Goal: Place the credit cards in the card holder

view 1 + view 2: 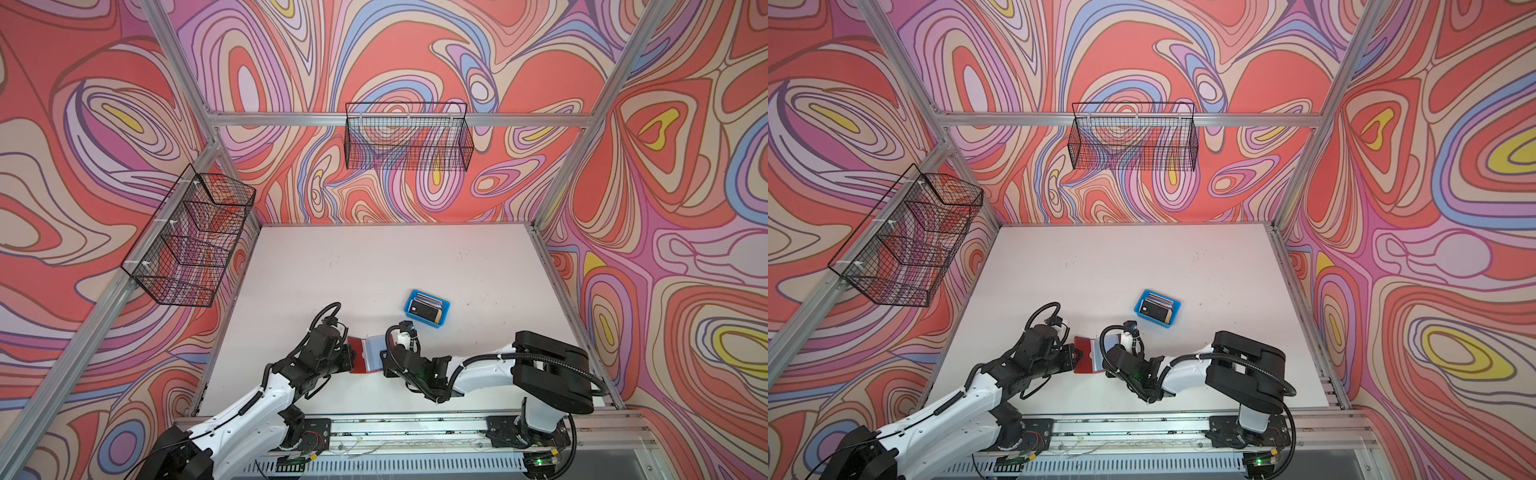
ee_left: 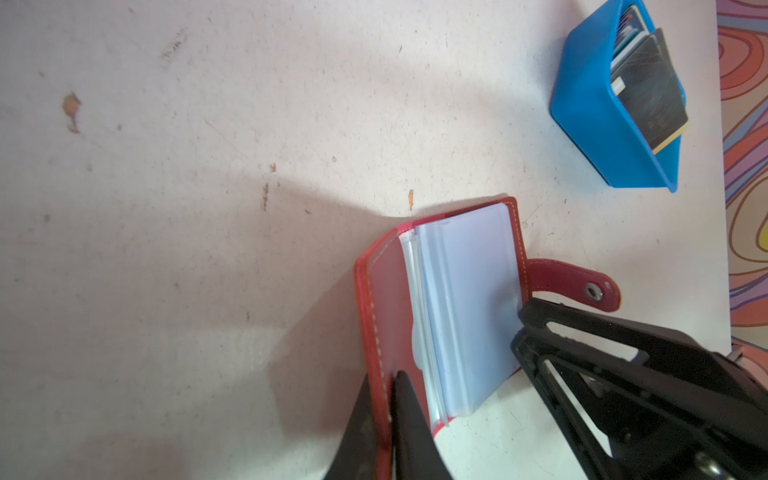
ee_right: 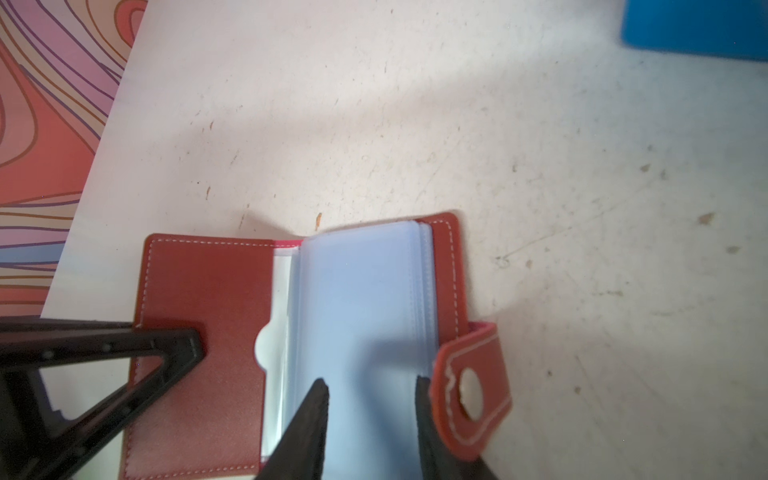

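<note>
The red-brown card holder [image 1: 360, 353] [image 1: 1086, 353] lies open on the white table between my two arms, its clear sleeves [image 3: 357, 299] fanned up. My left gripper [image 2: 384, 382] is shut on the edge of its left cover [image 2: 388, 299], which stands nearly upright. My right gripper [image 3: 372, 386] hangs over the sleeves with its jaws partly apart and nothing pinched between them. One of its fingers [image 3: 424, 399] stands beside the snap-button tab [image 3: 469, 395]. The credit cards [image 1: 424, 308] [image 2: 648, 83] stand stacked in a small blue tray, a black one in front.
The blue tray [image 1: 442, 320] [image 1: 1144, 309] sits just behind and to the right of the card holder. Two black wire baskets hang on the walls, one at the back [image 1: 407, 137] and one on the left [image 1: 191, 245]. Aluminium rails edge the table.
</note>
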You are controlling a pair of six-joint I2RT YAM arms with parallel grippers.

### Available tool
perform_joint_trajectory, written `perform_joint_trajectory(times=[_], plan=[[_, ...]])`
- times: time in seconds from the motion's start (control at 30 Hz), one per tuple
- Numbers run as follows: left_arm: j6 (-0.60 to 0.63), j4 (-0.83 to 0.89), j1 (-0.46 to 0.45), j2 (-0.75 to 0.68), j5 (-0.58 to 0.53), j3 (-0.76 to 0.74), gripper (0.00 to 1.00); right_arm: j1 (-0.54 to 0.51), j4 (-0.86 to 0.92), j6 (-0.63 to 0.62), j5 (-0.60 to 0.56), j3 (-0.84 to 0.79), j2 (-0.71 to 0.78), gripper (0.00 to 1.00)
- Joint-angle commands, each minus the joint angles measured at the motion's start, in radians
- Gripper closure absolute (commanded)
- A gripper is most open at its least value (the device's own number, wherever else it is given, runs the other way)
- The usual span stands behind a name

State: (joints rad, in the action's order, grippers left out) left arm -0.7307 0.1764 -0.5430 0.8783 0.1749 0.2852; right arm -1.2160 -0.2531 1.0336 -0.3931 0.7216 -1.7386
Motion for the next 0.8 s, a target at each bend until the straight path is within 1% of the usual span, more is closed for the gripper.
perform_joint_trajectory(times=[0.0,0.3,0.4,0.57,0.67,0.77], plan=[[-0.004,0.021,0.005,-0.006,-0.02,-0.009,0.88,0.005,0.011,0.01,-0.006,-0.012,0.007,0.62],[-0.006,0.02,0.004,-0.006,-0.018,-0.008,0.88,0.004,-0.051,-0.002,0.054,-0.002,-0.017,0.63],[-0.006,0.018,0.005,-0.002,-0.018,-0.008,0.88,0.004,-0.07,0.0,0.075,0.003,-0.054,0.63],[-0.005,0.015,0.005,0.002,-0.026,-0.014,0.89,0.012,-0.127,0.02,0.115,0.001,-0.074,0.61],[-0.004,0.022,0.005,0.005,-0.04,-0.015,0.88,0.013,-0.113,0.028,0.098,0.013,-0.078,0.61],[-0.006,0.045,0.005,0.005,-0.075,-0.014,0.88,0.014,-0.045,0.015,0.052,0.032,-0.052,0.63]])
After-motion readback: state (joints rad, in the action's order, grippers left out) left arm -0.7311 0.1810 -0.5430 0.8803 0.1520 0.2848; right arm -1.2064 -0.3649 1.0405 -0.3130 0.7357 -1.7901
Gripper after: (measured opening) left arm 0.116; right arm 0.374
